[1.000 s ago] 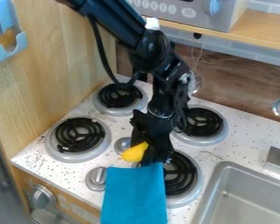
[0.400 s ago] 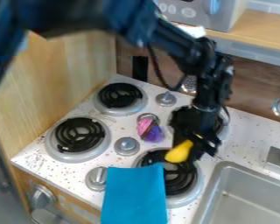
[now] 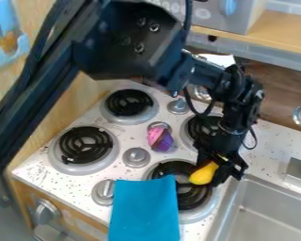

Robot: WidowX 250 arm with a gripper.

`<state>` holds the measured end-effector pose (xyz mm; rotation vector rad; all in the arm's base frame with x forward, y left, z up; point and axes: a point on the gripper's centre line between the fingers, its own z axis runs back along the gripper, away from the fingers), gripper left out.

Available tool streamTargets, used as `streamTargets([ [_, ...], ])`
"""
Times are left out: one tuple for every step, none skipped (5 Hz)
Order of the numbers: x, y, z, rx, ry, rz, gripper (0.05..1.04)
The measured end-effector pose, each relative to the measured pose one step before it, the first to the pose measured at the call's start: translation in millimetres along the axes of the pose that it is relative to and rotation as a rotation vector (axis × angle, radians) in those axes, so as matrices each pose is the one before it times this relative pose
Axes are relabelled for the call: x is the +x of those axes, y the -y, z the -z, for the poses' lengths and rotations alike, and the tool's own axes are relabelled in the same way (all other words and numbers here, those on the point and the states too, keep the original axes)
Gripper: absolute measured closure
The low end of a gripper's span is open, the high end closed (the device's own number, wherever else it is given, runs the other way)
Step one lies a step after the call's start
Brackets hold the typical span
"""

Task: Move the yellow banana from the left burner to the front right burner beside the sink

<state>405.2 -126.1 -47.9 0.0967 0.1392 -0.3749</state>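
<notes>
In the camera view, right of centre and lowish, that black gripper [image 3: 217, 175] has the yellow thing [image 3: 204, 173] pinched, over a black burner [image 3: 189, 194]. Blue cloth [image 3: 143, 209] lies bottom centre; a pink-and-purple cupcake [image 3: 160, 139] sits mid-frame.

Up and left of the gripper [image 3: 214, 177], a pink-and-purple toy cupcake [image 3: 161, 140] is seen near metal knobs [image 3: 136, 157]. Below and left, a blue cloth [image 3: 143, 212] is laid; to the lower right, a grey sink [image 3: 275, 219] is set.
</notes>
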Motion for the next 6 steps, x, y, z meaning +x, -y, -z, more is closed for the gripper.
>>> streamTargets([
  [5.56, -0.17, 1.18, 0.0005, 0.0061, 0.0080, 0.502],
  [0.21, 0.34, 0.49, -0.0105, 0.0048, 0.0213, 0.190],
  [-12.10, -0.34, -0.54, -0.0020, -0.0123, 0.0102, 0.088],
  [-29.46, -14.36, -7.25, -0.0101, -0.0032, -0.0280, 0.087],
  [-23.08, -25.24, -32.45, -0.0141, 0.0590, -0.0461, 0.085],
  [-32.95, -18.19, -41.23, 0.0004, 0.0405, 0.0251, 0.085],
])
